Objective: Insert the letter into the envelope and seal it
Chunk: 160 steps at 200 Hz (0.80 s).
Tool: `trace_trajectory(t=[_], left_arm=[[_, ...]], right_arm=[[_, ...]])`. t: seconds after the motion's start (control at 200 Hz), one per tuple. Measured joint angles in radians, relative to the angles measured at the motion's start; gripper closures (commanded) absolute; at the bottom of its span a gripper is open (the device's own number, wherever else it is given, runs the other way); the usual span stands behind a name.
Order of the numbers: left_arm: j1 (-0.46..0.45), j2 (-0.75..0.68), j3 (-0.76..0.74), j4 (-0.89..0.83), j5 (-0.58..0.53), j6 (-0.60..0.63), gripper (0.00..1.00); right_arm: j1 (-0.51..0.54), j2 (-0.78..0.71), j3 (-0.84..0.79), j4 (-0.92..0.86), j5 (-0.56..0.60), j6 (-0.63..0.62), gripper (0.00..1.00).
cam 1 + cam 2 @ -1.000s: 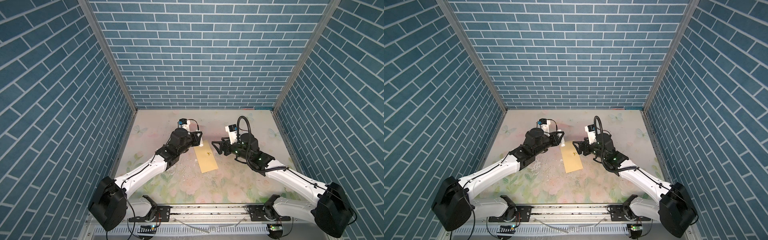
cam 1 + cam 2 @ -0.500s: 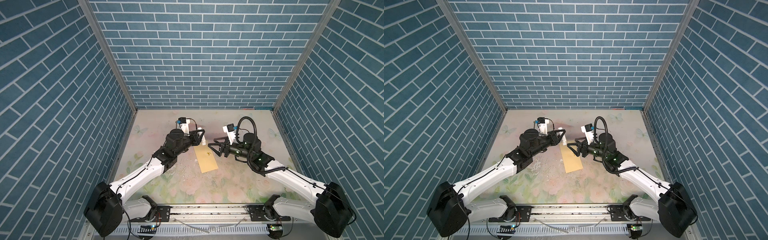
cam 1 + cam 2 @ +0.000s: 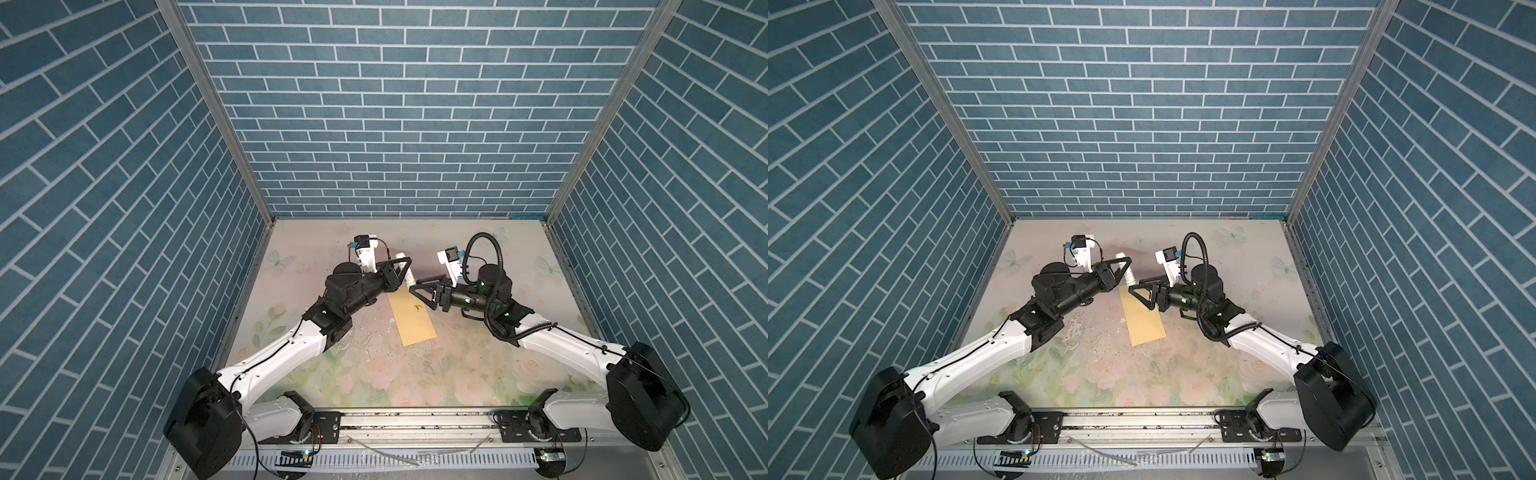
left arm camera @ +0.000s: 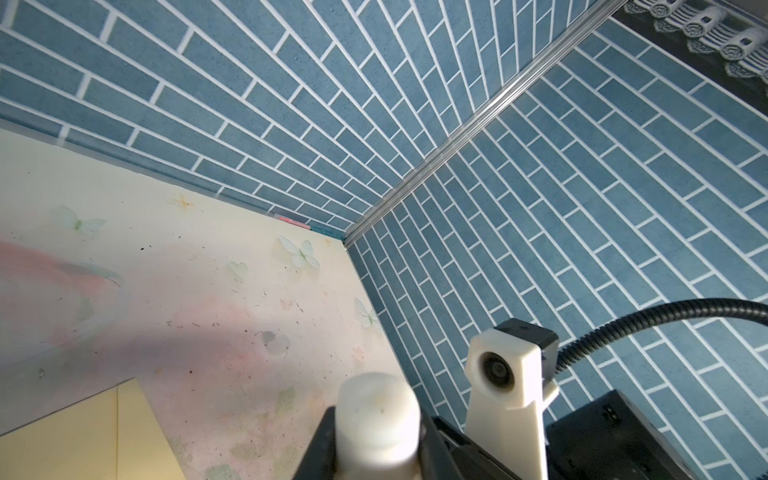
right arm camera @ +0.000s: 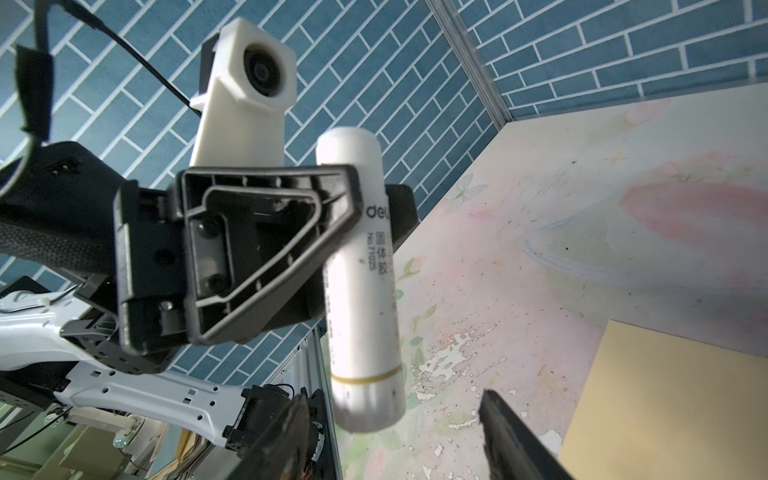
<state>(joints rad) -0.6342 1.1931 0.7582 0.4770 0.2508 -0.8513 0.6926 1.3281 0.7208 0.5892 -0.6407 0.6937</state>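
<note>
Blue brick-patterned walls [image 3: 395,124] close in three sides of a pale, flower-printed worktop [image 3: 478,332], whose surface is scuffed and flaked near the middle. The left arm [image 3: 282,353] and the right arm [image 3: 561,345] rise from a rail along the front edge and lean inward, so their tips meet over the centre of the worktop, a little toward the back. The envelope [image 3: 413,320] lies flat in the middle of the worktop, seen in both top views [image 3: 1144,320]. It is a long, plain yellow strip set at a slant, with its far end under the two grippers and its near end pointing toward the front edge. A small dark mark shows on its upper face. The left gripper [image 3: 404,268] is raised off the surface and clamped across the body of a white glue stick [image 3: 405,272], gripping it above its middle. The right wrist view shows this grasp plainly [image 5: 374,199], with the stick [image 5: 361,282] hanging slightly tilted and its banded end lowest. The right gripper [image 3: 415,286] faces it with jaws spread apart. In the right wrist view that lower end sits between the two dark fingers [image 5: 503,428], nearer to one, and it cannot be told whether either one touches it.
</note>
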Motion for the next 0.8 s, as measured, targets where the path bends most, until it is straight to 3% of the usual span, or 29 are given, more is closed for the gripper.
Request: trace_trajectory(t=[0.18,0.8], left_arm=[[0.000,0.000,-0.002,0.036,0.017,-0.006,1.00],[0.002,0.008,-0.004,0.068,0.023,-0.014,1.00]], right_arm=[[0.000,0.038,0.011,0.066,-0.023,0.045,0.46],[0.002,0.068,0.039,0.137,-0.064,0.093,0.94]])
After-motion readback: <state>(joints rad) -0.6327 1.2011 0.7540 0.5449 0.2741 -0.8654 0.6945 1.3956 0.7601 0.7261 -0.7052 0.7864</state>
